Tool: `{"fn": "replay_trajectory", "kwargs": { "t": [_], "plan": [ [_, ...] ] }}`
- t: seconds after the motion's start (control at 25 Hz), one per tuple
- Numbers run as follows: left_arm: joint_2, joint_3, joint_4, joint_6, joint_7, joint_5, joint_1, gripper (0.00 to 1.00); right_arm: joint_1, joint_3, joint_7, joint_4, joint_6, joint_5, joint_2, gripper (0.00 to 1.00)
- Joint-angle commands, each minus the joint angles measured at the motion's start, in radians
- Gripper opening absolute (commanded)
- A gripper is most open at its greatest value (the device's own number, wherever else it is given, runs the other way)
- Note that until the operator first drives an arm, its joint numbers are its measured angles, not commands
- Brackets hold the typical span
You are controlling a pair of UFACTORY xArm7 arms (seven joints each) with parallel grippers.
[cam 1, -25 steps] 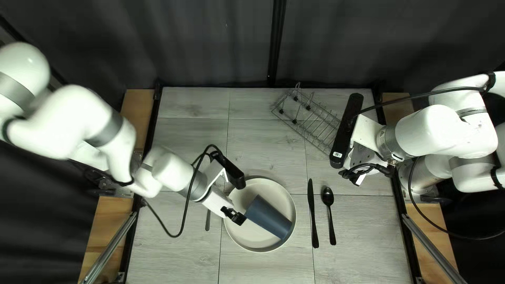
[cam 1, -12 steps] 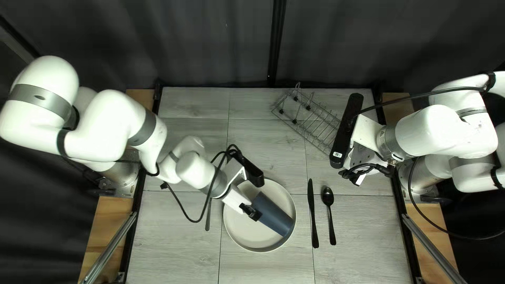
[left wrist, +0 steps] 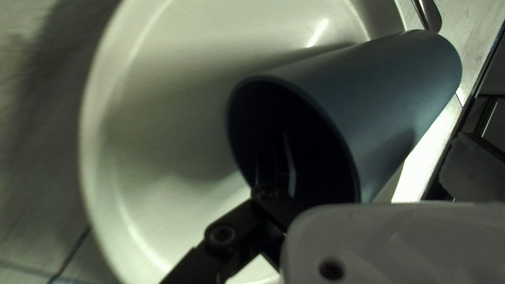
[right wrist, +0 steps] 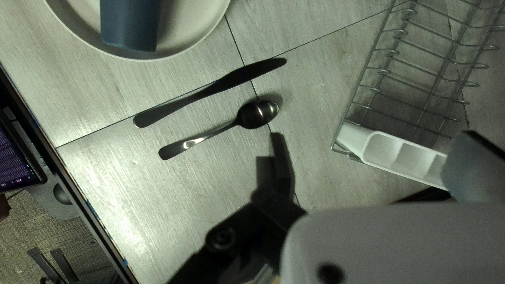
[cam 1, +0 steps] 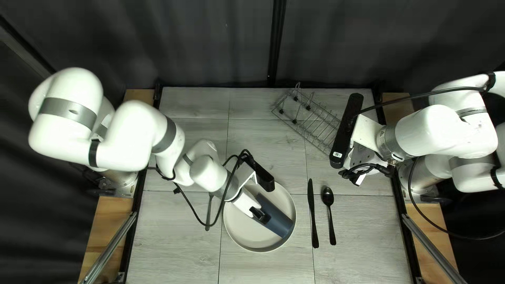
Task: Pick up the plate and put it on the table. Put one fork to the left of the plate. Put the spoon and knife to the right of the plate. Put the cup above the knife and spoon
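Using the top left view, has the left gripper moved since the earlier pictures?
Yes. Against the plate, the left gripper has gone rightward in the view, from near the left rim to the cup.

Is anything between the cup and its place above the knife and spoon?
Only the rim of the plate seems in the way of the cup; just beyond that place are the wire rack and my right arm.

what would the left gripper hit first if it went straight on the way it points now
Most likely the cup, lying on its side on the plate with its open mouth toward the left gripper; how much gap remains is hard to judge.
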Motion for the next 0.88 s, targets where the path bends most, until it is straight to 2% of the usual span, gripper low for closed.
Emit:
{"fn": "replay_trajectory", "kwargs": {
  "t": [0.04,0.2,0.28,0.32,0.36,0.4,0.44,0.48,0.52,0.56,0.6,0.64,0.68,0.76,0.8,0.84,0.88],
  "plan": [
    [-0.027,0.078,-0.029,-0.02,0.078,-0.118,-0.124,0.0,0.0,0.0,0.0,0.0,0.0,0.0,0.0,1.0],
    [-0.119,0.14,-0.083,0.019,0.151,-0.211,-0.234,0.0,0.0,0.0,0.0,0.0,0.0,0.0,0.0,1.0],
    [-0.22,0.188,-0.112,0.103,0.216,-0.269,-0.309,0.0,0.0,0.0,0.0,0.0,0.0,0.0,0.0,1.0],
    [-0.265,0.23,-0.124,0.145,0.273,-0.322,-0.367,0.0,0.0,0.0,0.0,0.0,0.0,0.0,0.0,1.0],
    [-0.331,0.293,-0.146,0.199,0.469,-0.532,-0.476,0.0,0.0,0.0,0.0,0.0,0.0,0.0,0.0,1.0],
    [-0.331,0.293,-0.146,0.199,0.469,-0.532,-0.476,0.0,0.0,0.0,0.0,0.0,0.0,0.0,0.0,1.0],
    [-0.449,0.149,-0.143,0.328,0.243,-0.193,-0.251,0.0,0.0,0.0,0.0,0.0,0.0,0.0,0.0,1.0],
    [-0.5,0.209,-0.154,0.377,0.34,-0.27,-0.315,0.0,0.0,0.0,0.0,0.0,0.0,0.0,0.0,1.0],
    [-0.59,0.268,-0.156,0.482,0.474,-0.352,-0.364,0.0,0.0,0.0,0.0,0.0,0.0,0.0,0.0,1.0],
    [-0.639,0.288,-0.149,0.554,0.556,-0.4,-0.373,0.0,0.0,0.0,0.0,0.0,0.0,0.0,0.0,1.0],
    [-0.682,0.299,-0.142,0.615,0.617,-0.431,-0.369,0.0,0.0,0.0,0.0,0.0,0.0,0.0,0.0,1.0],
    [-0.748,0.324,-0.119,0.726,0.691,-0.452,-0.361,0.0,0.0,0.0,0.0,0.0,0.0,0.0,0.0,1.0],
    [-0.772,0.338,-0.105,0.78,0.714,-0.455,-0.36,0.0,0.0,0.0,0.0,0.0,0.0,0.0,0.0,1.0],
    [-0.852,0.371,-0.052,0.966,0.782,-0.457,-0.339,0.0,0.0,0.0,0.0,0.0,0.0,0.0,0.0,1.0],
    [-0.869,0.375,-0.033,1.022,0.793,-0.458,-0.33,0.0,0.0,0.0,0.0,0.0,0.0,0.0,0.0,1.0],
    [-0.89,0.39,0.006,1.129,0.825,-0.466,-0.324,0.0,0.0,0.0,0.0,0.0,0.0,0.0,0.0,1.0],
    [-0.887,0.396,0.028,1.173,0.836,-0.472,-0.325,0.0,0.0,0.0,0.0,0.0,0.0,0.0,0.0,1.0]
  ]
}}
